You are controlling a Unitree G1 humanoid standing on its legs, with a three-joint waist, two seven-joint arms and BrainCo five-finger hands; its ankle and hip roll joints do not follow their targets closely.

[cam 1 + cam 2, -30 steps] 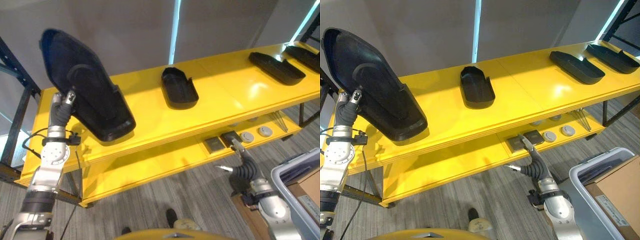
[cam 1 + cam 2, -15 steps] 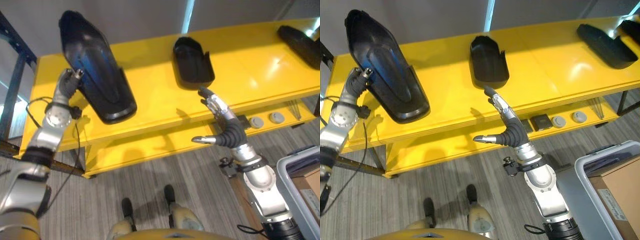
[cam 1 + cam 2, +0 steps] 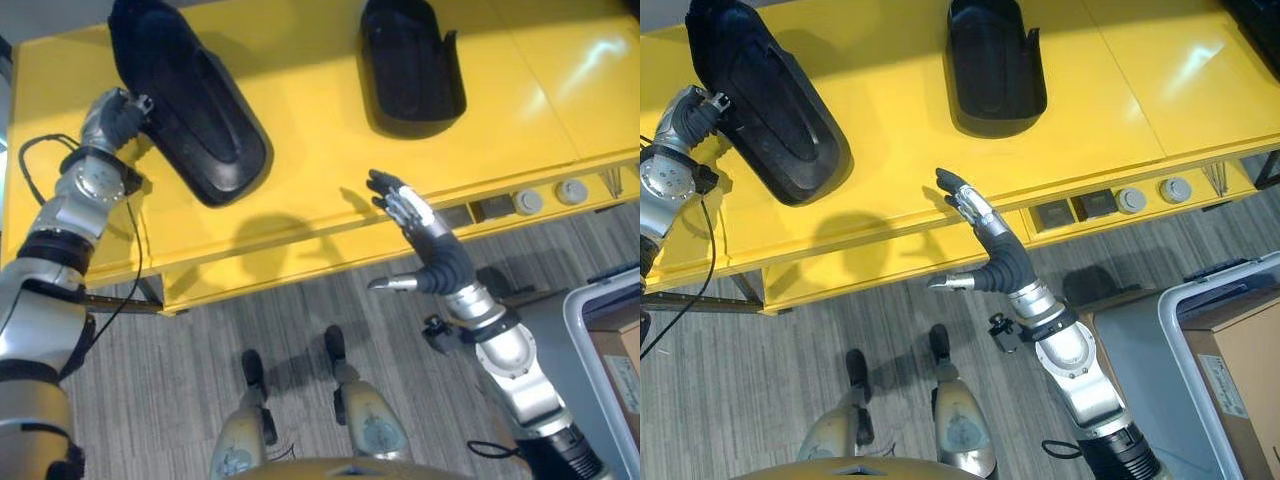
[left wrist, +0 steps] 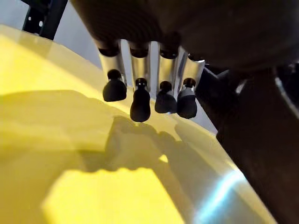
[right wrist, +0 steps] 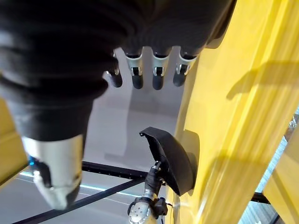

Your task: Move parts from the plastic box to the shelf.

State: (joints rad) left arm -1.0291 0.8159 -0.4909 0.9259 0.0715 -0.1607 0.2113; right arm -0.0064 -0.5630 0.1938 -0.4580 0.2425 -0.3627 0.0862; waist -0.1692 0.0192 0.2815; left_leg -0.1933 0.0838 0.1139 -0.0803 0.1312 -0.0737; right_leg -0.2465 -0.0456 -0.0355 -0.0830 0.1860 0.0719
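A large black moulded part (image 3: 190,100) is held tilted at the left end of the yellow shelf (image 3: 300,170). My left hand (image 3: 115,115) is at its left rim, fingers curled against the edge. In the left wrist view its fingers (image 4: 140,100) hang well above the yellow surface, with the dark part (image 4: 261,140) beside them. A smaller black part (image 3: 410,60) sits further right on the shelf. My right hand (image 3: 435,265) is open in front of the shelf's front edge, fingers spread, holding nothing. The right wrist view shows the large part (image 5: 170,161) in the distance.
The grey plastic box (image 3: 1230,275) stands on the floor at the lower right with a cardboard box (image 3: 1240,350) in it. On the lower shelf lie two round grey pieces (image 3: 1130,200) and two dark square pieces (image 3: 1052,213). Grey carpet lies in front.
The camera has tipped down over the shelf. The large part went from steeply tilted to less steeply tilted, left hand still at its rim. My right hand rose to the shelf's front edge.
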